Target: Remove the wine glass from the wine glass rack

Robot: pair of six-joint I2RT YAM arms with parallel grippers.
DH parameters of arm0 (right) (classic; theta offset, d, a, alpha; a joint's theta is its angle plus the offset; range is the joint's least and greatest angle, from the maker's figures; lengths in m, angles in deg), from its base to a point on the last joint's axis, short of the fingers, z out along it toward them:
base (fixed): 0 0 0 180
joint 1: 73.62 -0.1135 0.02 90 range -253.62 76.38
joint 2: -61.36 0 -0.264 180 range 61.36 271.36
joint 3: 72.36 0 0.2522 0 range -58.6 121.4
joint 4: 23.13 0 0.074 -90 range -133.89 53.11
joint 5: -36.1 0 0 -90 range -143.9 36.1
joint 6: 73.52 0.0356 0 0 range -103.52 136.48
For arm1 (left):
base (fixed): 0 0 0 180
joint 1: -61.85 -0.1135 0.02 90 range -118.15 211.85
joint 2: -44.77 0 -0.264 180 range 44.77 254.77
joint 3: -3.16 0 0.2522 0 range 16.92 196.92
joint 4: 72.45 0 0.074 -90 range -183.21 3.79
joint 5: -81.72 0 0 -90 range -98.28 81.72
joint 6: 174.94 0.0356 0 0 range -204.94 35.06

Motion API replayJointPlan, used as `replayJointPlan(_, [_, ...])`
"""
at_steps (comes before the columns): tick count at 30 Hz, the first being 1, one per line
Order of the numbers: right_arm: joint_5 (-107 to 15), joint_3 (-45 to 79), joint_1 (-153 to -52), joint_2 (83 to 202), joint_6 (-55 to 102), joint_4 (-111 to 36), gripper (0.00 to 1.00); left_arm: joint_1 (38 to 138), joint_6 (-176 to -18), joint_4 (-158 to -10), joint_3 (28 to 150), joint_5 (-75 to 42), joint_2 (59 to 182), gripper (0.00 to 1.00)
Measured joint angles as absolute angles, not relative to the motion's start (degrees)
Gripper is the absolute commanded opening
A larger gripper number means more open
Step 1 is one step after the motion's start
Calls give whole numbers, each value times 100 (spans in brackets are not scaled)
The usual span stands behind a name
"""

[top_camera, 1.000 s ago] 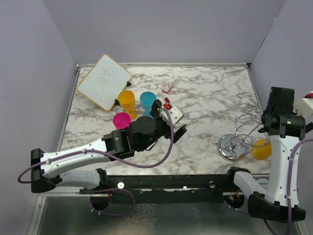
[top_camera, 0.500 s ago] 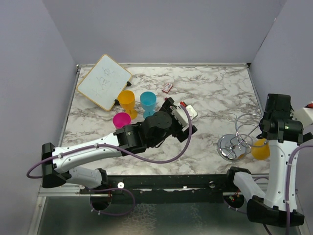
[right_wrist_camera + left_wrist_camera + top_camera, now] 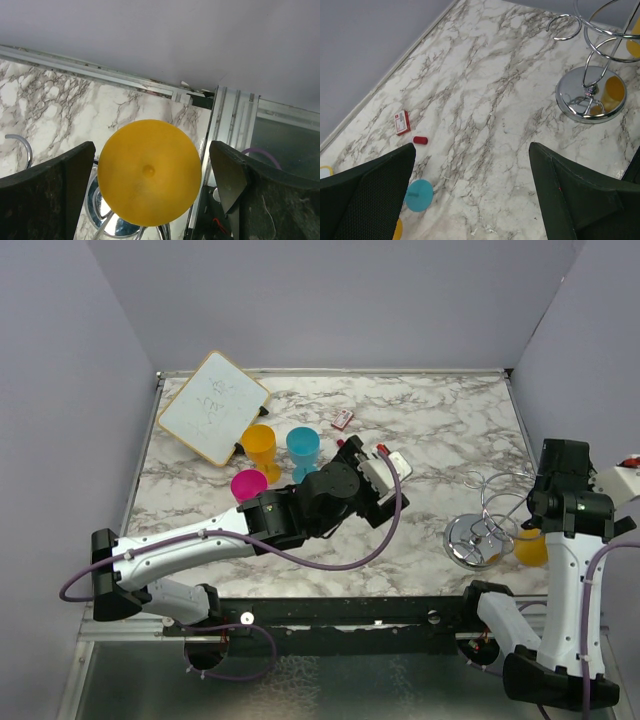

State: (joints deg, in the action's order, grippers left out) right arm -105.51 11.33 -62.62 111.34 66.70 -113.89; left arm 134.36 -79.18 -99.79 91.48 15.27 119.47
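The yellow wine glass [image 3: 149, 171] hung foot-up on the right side of the wine glass rack [image 3: 470, 540]. The right gripper [image 3: 152, 145] was spread wide, its fingers flanking the foot without touching it. The left gripper [image 3: 472, 150], also wide and empty, hovered left of the rack. Farther left lay a red-and-white packet [image 3: 402, 122], its label unreadable, with a yellow cup [image 3: 260, 445], a blue cup [image 3: 302, 448] and a pink cup [image 3: 248, 484].

2 white arms [image 3: 180, 550] carry black joints [image 3: 290, 515], purple cables [image 3: 330, 567], seemingly textured fingers [image 3: 365, 200].

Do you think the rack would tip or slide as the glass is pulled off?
The wine glass rack is thin wire on one round base, the wine glass hanging off-centre, so it may tip. The smooth marble table may let it slide.
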Motion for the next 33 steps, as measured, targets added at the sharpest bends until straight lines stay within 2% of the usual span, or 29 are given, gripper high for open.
replayJointPlan(15, [-10523, 814, -6262, 11044, 6511, -11013, 95, 13436, -7920, -10148, 9266, 1508, 12045, 97])
replayJointPlan(33, [-10433, 784, -6262, 10955, 6410, -10886, 78, 13436, -7918, -10213, 9375, 1499, 12141, 96])
